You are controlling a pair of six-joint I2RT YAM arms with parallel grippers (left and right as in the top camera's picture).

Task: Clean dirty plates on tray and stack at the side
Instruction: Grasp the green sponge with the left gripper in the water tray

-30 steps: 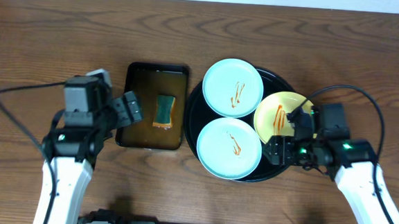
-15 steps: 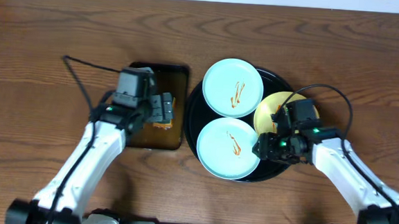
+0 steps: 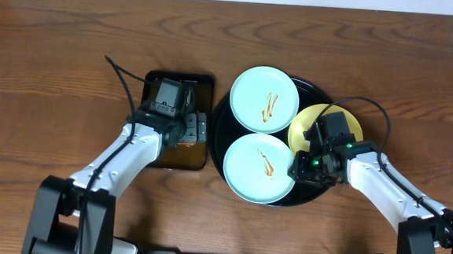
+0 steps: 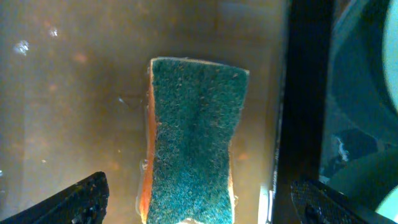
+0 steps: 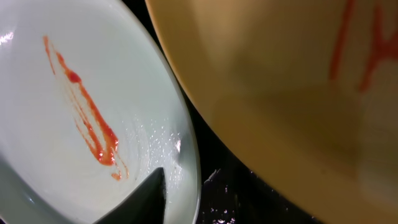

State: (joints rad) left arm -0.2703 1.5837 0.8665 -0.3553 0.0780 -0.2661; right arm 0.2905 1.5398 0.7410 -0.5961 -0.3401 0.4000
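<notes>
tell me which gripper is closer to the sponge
Left. The left gripper is directly over the sponge in the pan, open either side of it; the right gripper is away at the tray, by the yellow plate's edge.

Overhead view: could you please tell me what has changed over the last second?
The left claw swung right, from beside the rectangular black pan to over its green sponge, open. The right claw edged left over the pale yellow round plate. The plates, sponge and round black tray stayed put.
</notes>
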